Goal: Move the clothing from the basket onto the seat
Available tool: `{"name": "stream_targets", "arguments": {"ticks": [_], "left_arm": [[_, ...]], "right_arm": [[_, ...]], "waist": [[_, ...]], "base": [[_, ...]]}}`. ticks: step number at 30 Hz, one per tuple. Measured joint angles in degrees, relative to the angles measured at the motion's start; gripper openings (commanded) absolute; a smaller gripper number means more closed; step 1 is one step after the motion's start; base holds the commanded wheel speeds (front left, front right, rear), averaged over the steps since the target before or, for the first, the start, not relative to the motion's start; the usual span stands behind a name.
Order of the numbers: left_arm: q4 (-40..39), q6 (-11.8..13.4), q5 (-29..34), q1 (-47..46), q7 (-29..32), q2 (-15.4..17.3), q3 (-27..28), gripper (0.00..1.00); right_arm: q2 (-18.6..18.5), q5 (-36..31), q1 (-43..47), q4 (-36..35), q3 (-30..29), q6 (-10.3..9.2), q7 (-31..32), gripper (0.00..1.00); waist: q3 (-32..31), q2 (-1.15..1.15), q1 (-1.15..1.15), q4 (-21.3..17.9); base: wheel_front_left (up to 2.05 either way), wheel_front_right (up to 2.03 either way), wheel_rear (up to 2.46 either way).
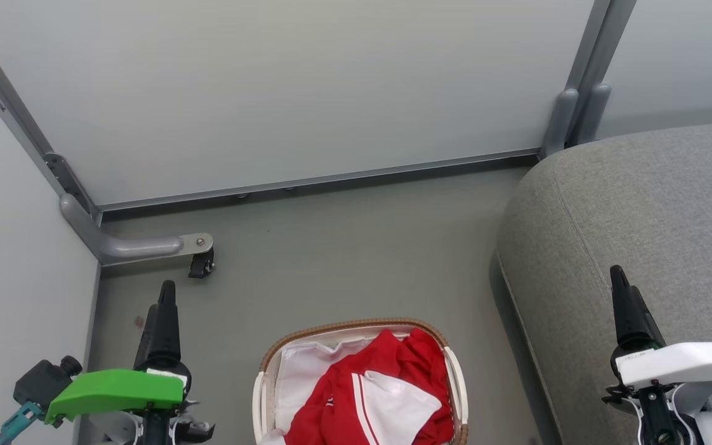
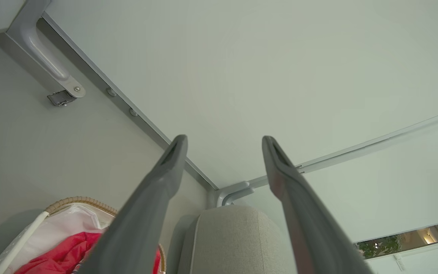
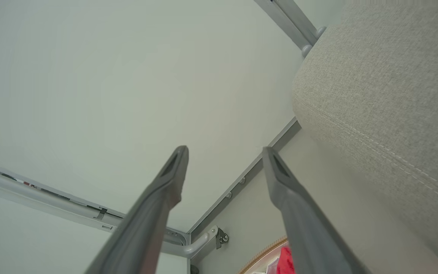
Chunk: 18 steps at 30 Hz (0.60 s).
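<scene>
The basket (image 1: 350, 324), white with a brown woven rim, stands on the floor at the bottom centre of the head view. Inside it lies the clothing (image 1: 381, 383), crumpled red fabric with white panels and stripes, over a white lining. The grey woven seat (image 1: 640, 216) rises at the right, apart from the basket. My left gripper (image 1: 166, 290) hovers to the basket's left and my right gripper (image 1: 618, 275) is over the seat's front edge. Both are open and hold nothing. In the left wrist view the open left gripper (image 2: 223, 140) has basket (image 2: 76, 199), clothing (image 2: 63, 255) and seat (image 2: 234, 236) below it. The right wrist view shows the open right gripper (image 3: 224, 150) beside the seat (image 3: 386, 95).
Pale partition walls (image 1: 300, 93) on grey metal frames close off the back and left. A frame foot with a small black caster (image 1: 201, 262) juts onto the grey floor (image 1: 343, 247) behind the left gripper. Open floor lies between basket and wall.
</scene>
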Motion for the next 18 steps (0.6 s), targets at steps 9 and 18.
{"name": "stream_targets", "arguments": {"ticks": [9,18], "left_arm": [[0.0,0.0,9.3,0.0,-1.7,0.0,-0.6,1.00],[1.3,0.0,17.4,0.4,-3.3,0.1,-2.1,1.00]], "right_arm": [[-0.1,-9.4,0.8,0.1,1.4,0.00,-1.6,1.00],[-0.1,-17.7,0.9,1.1,2.2,0.00,-3.2,1.00]], "waist": [[0.1,0.00,0.00,0.1],[0.1,0.00,0.00,0.2]], "base": [[0.00,0.00,0.00],[0.00,0.00,0.00]]}}
